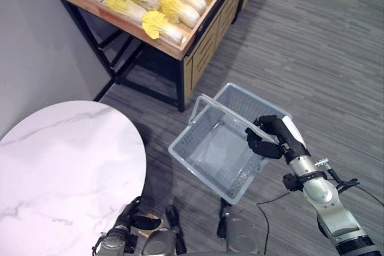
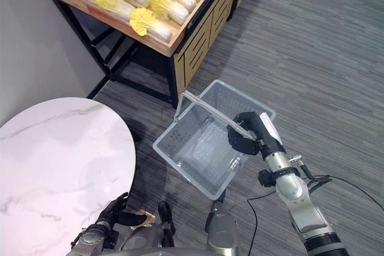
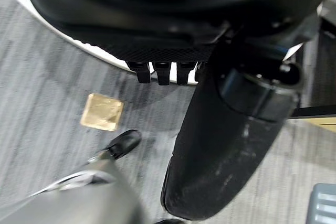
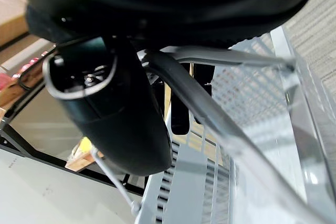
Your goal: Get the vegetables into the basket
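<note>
Marble table point(image 1: 60, 160) lies beside my left hand point(image 1: 127, 219), which hangs low with relaxed fingers. My right hand point(image 1: 270, 136) clamps the empty basket point(image 1: 210, 154). Cabbages point(image 1: 162, 4) wait far ahead; I must carry it closer next.

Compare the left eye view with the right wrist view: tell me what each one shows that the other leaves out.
Left eye view alone: the round white marble table, the whole basket above the grey floor, and the cabbages in the wooden crate.

Right wrist view alone: a close look at the right robot hand curled round the basket's handle, with the mesh wall just behind.

Both: right robot hand, basket, handle, nothing in the basket.
</note>
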